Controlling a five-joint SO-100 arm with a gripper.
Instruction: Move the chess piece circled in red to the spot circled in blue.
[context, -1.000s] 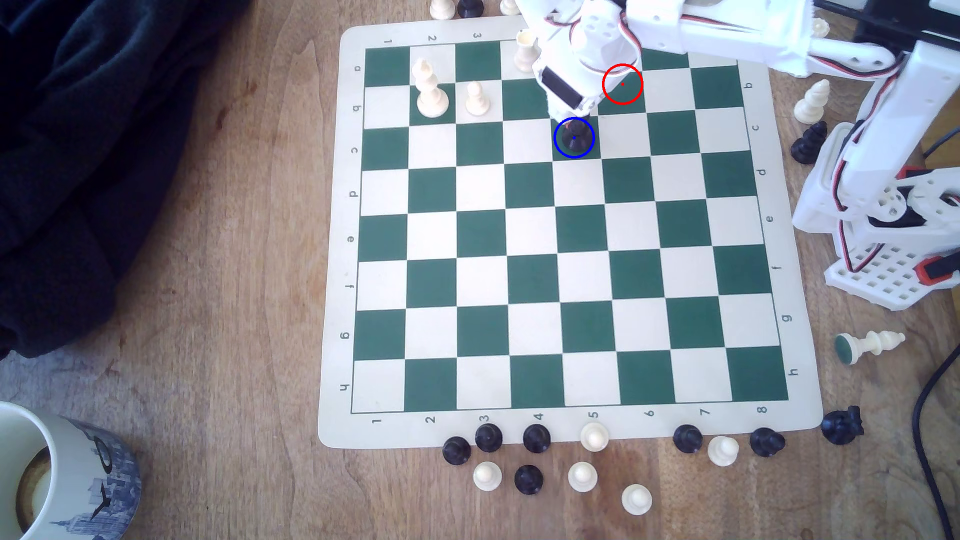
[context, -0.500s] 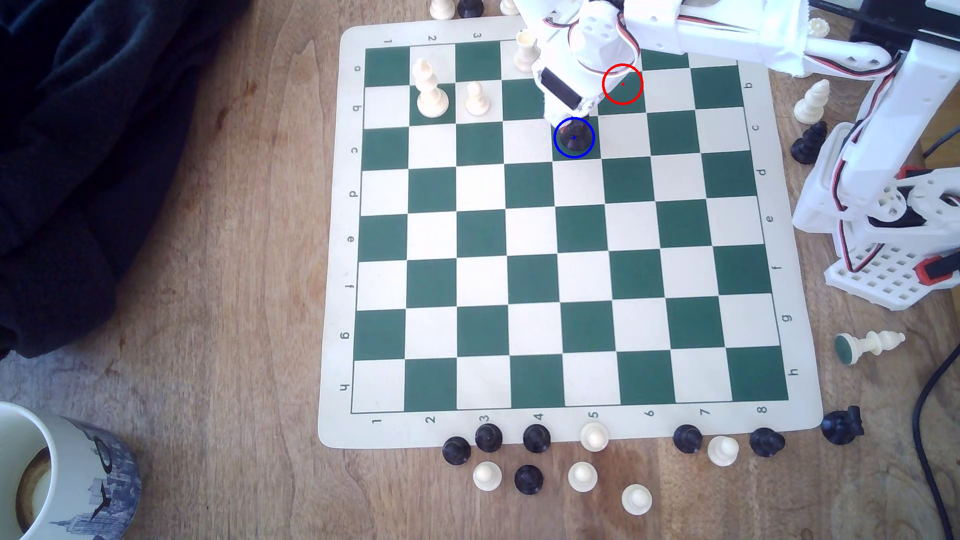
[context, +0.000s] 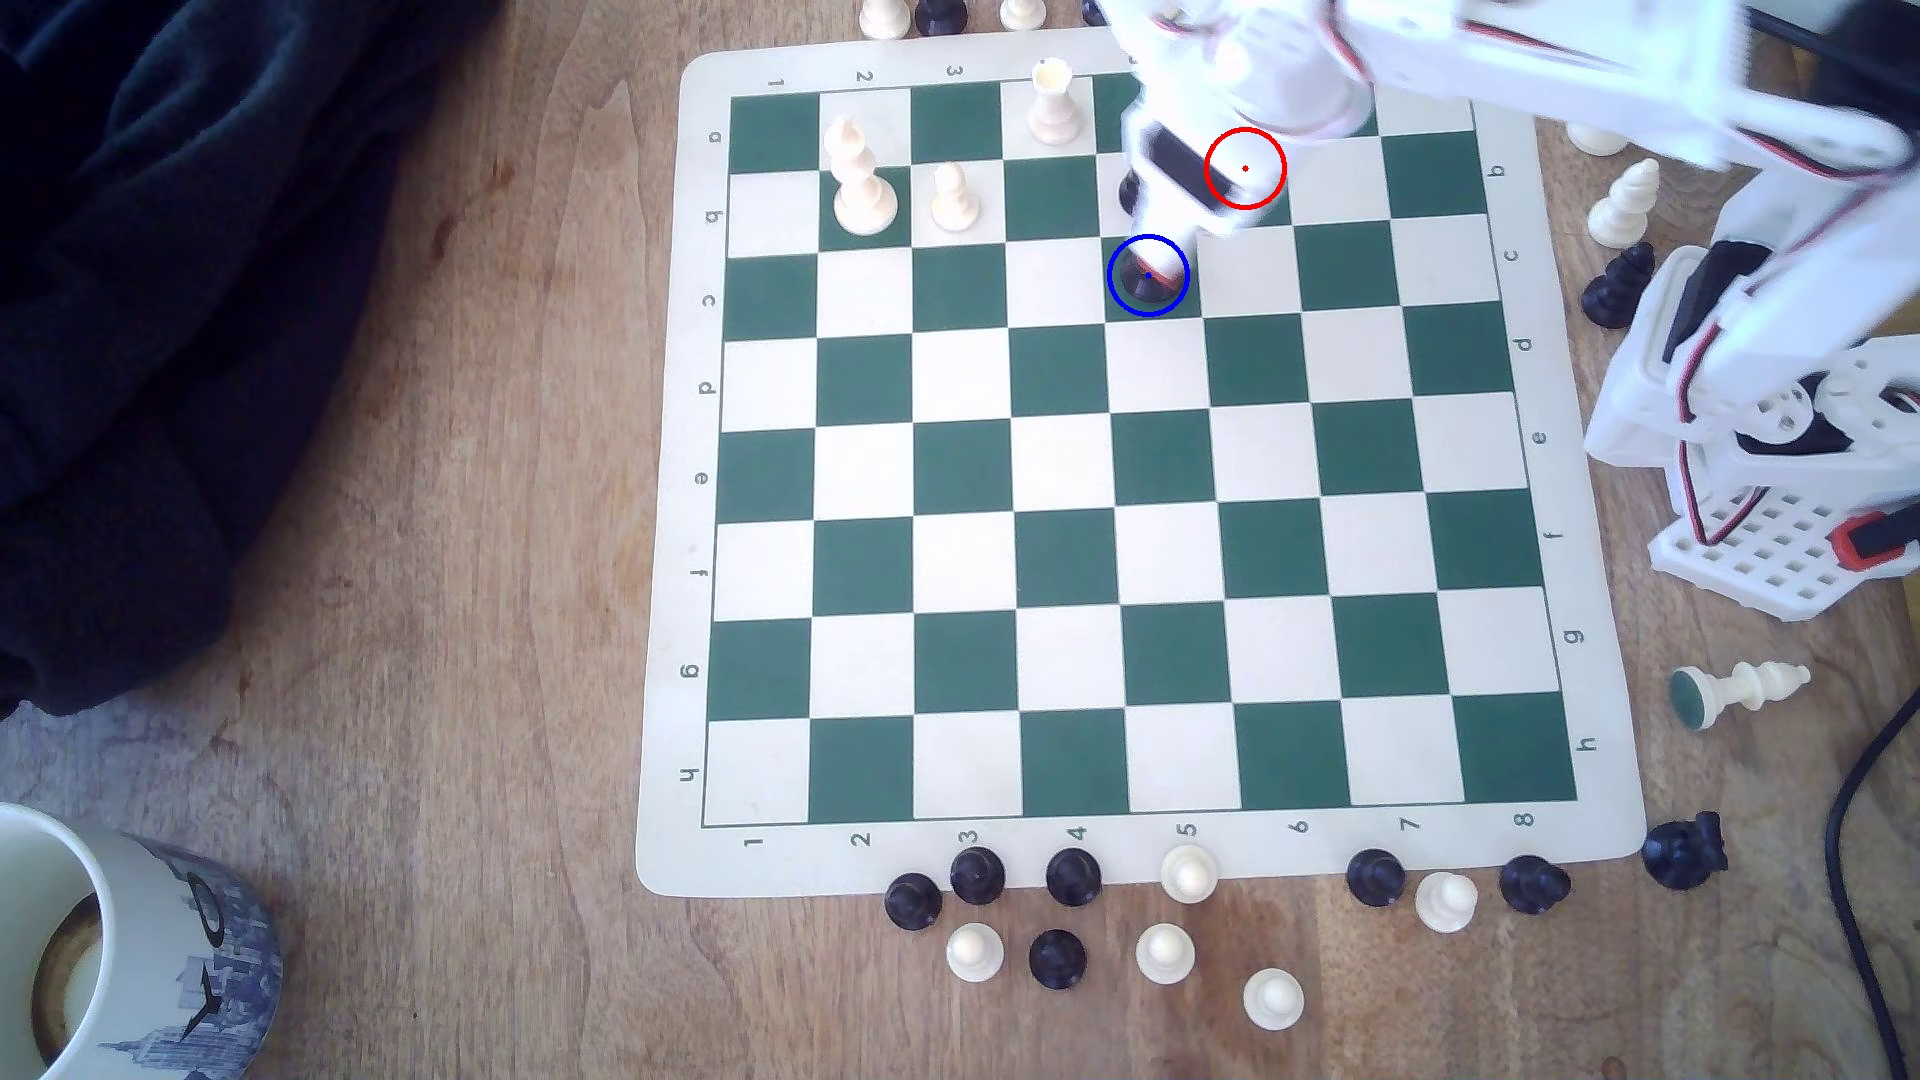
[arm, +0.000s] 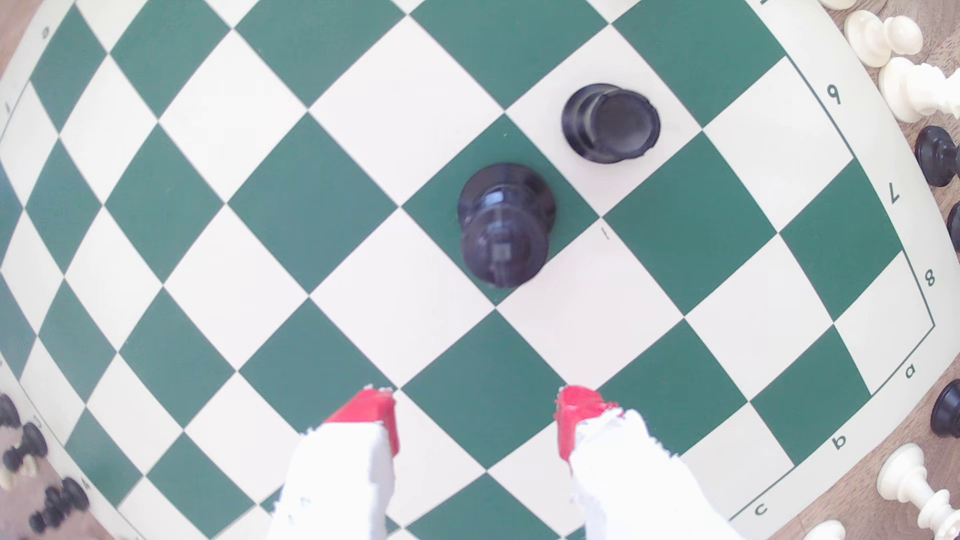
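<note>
- The chess piece (arm: 503, 223) stands upright on the spot (context: 1148, 275), a dark green square ringed in blue.
- The fingers (arm: 475, 420) are spread apart and empty, clear of the piece.
- A black rook (arm: 610, 123) stands on the neighbouring white square.

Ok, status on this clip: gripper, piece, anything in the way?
Gripper open, empty, above the board. Chess piece upright on the blue-ringed spot, free of the fingers. Black rook on the adjacent square, not touching.

chess piece (arm: 503, 223): glossy black, knobbed head | upright | on the spot (context: 1178, 302), dark green square
</note>
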